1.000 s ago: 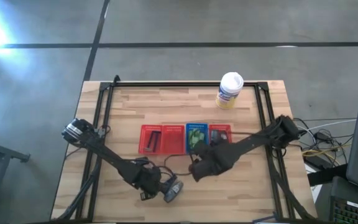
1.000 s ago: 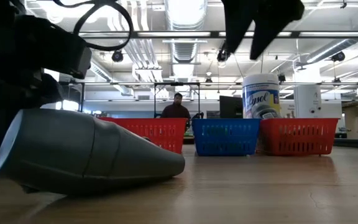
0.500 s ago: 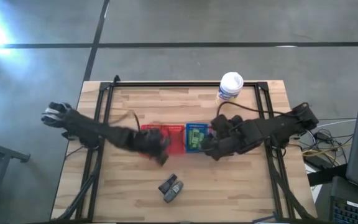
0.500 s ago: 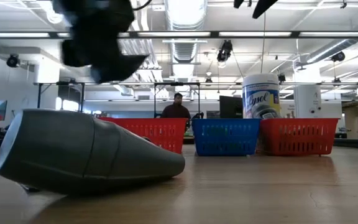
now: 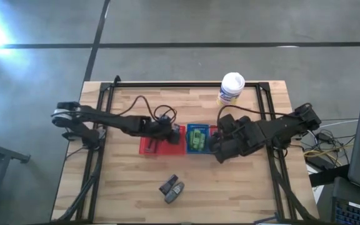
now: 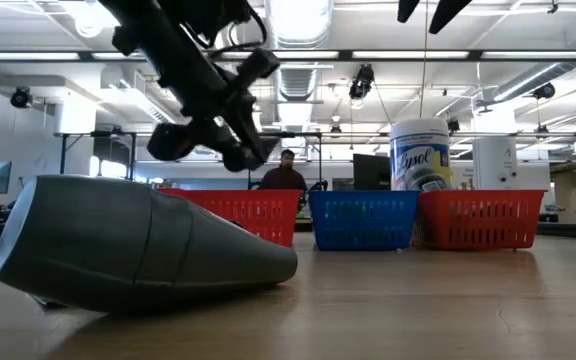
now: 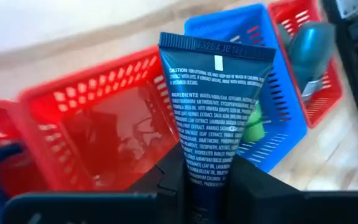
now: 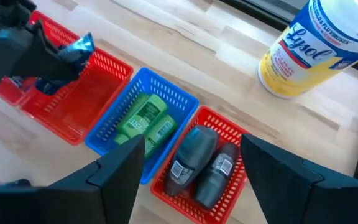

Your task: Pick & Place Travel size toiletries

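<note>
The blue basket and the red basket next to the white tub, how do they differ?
The blue basket holds bright green bottles; the red basket holds dark grey oval items. The blue basket sits in the middle of the row, while the red basket sits at the row's end nearest the white tub. Both are mesh baskets of similar shape, side by side on the wooden table.

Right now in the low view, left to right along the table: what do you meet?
Grey oval tube lying down → red basket → blue basket → white Lysol tub behind → second red basket.
</note>
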`<action>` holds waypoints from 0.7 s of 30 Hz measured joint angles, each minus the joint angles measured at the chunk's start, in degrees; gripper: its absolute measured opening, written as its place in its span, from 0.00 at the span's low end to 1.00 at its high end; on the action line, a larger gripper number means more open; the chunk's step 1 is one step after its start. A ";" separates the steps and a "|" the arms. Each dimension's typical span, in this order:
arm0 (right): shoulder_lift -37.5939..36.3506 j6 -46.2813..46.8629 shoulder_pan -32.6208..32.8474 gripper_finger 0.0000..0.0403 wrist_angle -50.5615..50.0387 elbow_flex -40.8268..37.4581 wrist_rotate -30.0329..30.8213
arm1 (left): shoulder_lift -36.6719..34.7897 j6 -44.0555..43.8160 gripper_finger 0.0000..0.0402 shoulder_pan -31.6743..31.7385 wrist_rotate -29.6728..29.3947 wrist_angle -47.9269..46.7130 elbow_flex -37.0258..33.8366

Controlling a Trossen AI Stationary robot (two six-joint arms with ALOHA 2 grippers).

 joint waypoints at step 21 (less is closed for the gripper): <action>0.02 1.82 0.73 0.80 0.07 -4.31 -3.99 | -2.68 13.15 0.38 -3.70 10.67 -3.59 1.62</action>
